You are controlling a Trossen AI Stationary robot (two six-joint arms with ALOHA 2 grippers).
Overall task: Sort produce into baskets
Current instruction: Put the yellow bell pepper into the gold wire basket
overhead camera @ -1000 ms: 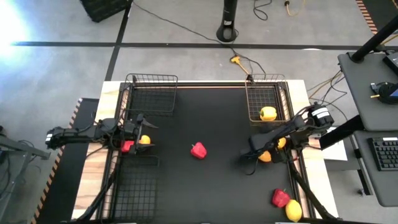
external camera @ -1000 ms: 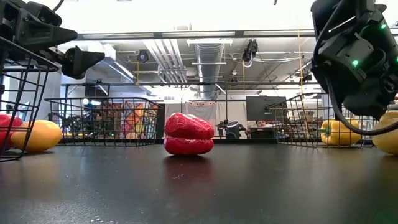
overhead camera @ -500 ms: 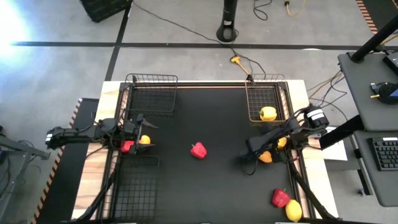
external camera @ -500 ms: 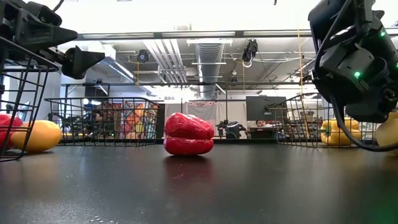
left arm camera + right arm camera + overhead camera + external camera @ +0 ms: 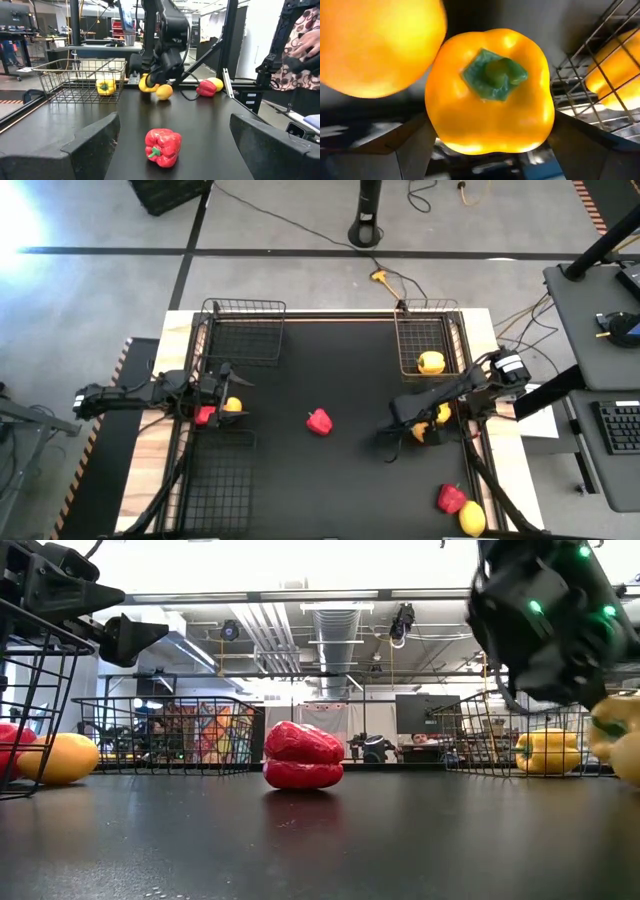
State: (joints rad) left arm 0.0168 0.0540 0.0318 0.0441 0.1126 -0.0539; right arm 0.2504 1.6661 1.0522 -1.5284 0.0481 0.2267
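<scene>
My right gripper [image 5: 490, 150] is at the table's right side, shut on a yellow bell pepper [image 5: 490, 90], which hangs above the table [image 5: 612, 715]. An orange lemon-like oval [image 5: 375, 45] lies on the table right beside it [image 5: 420, 432]. A red bell pepper [image 5: 319, 421] rests on its side at the table's middle. The far right basket [image 5: 425, 330] holds another yellow pepper [image 5: 431, 362]. My left gripper [image 5: 228, 383] waits open at the left edge, above a red piece [image 5: 205, 416] and a yellow piece [image 5: 232, 405]. My right gripper pinches the yellow pepper by two opposite sides of its body [image 5: 434, 132] between its two fingers [image 5: 407, 145]. The fingers slant down from above. The green stem end [image 5: 495, 72] faces the wrist. The pepper is lifted clear of the table.
A second wire basket [image 5: 245, 330] stands at the far left and a third [image 5: 215, 485] at the near left. A red pepper [image 5: 451, 498] and a yellow oval [image 5: 471, 518] lie at the near right corner. The right arm shows across the table [image 5: 167, 35].
My right gripper has closed in on the yellow pepper and risen with it, rolling a little and drifting toward the table's middle. The pepper has come up off the table, while the orange oval beside it has stayed down.
</scene>
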